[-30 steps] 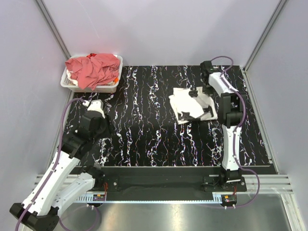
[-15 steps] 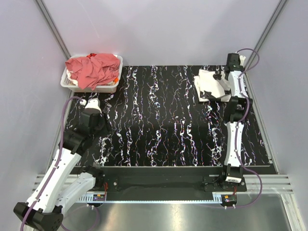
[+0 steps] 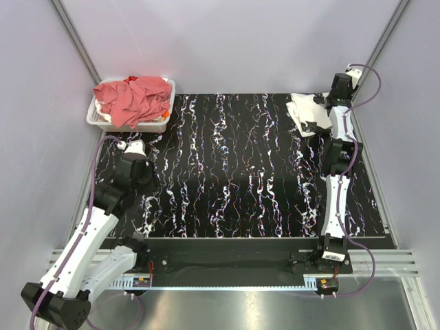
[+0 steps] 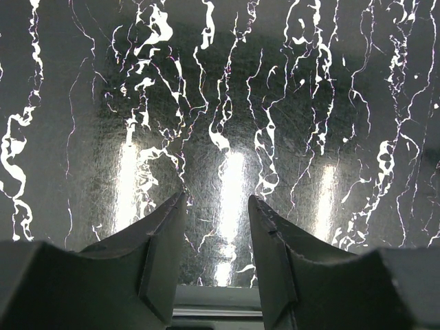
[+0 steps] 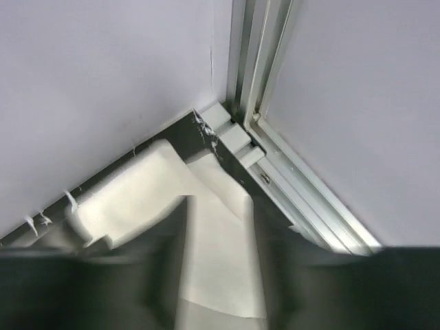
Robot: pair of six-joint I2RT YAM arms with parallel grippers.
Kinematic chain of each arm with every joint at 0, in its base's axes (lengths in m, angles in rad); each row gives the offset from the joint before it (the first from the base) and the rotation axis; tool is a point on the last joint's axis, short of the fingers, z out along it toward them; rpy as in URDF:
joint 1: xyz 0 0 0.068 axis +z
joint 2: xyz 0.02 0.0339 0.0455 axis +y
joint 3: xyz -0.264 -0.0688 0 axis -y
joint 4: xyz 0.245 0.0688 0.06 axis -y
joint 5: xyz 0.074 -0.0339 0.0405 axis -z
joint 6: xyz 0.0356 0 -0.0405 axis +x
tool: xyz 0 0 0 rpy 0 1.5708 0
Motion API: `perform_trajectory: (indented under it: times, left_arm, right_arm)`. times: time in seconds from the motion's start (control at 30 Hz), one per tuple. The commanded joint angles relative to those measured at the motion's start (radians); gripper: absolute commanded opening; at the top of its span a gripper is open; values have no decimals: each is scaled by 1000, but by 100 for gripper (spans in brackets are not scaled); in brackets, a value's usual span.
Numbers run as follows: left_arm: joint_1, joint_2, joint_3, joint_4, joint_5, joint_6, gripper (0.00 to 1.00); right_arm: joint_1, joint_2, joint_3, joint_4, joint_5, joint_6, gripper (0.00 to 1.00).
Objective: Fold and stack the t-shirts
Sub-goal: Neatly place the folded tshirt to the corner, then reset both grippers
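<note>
The white t-shirt (image 3: pixel 306 113) lies folded in a small bundle at the table's far right corner, against the back wall. My right gripper (image 3: pixel 331 102) hovers at its right edge. In the right wrist view the blurred fingers of this gripper (image 5: pixel 218 206) stand apart, with the white t-shirt (image 5: pixel 130 196) lying under and between them, so it is open. Salmon-red t-shirts (image 3: pixel 134 98) are heaped in the white basket (image 3: pixel 130 127) at the far left. My left gripper (image 3: pixel 130 146) sits just in front of the basket, open (image 4: pixel 216 199) over bare table, with nothing between its fingers.
The black marbled table (image 3: pixel 227 172) spreads between the two arms. Aluminium frame posts (image 5: pixel 258 89) and grey walls close in right behind the white shirt's corner. The basket stands tight against the left wall.
My right arm has carried the white t-shirt from the middle right to the far right corner, and its jaws have opened. My left arm has barely moved.
</note>
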State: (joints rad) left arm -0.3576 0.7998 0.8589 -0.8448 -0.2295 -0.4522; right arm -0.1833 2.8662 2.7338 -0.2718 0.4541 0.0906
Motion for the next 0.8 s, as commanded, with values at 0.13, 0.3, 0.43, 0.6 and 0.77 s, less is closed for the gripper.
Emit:
perform_trajectory:
  times: [0.13, 0.3, 0.43, 0.6, 0.77]
  left_arm:
    - [3, -16, 12, 30, -21, 4, 47]
    - [5, -50, 14, 30, -16, 9, 52]
    - [5, -80, 14, 32, -5, 10, 58]
    - [3, -139, 14, 33, -19, 9, 64]
    - [3, -191, 14, 35, -24, 9, 82]
  right_arm:
    - [5, -281, -273, 92, 109, 133, 100]
    - [15, -571, -512, 19, 17, 222, 100]
    - [44, -818, -716, -9, -155, 276, 100]
    - [62, -1216, -1133, 2, -485, 441, 100]
    - [206, -1516, -1463, 17, -589, 452, 100]
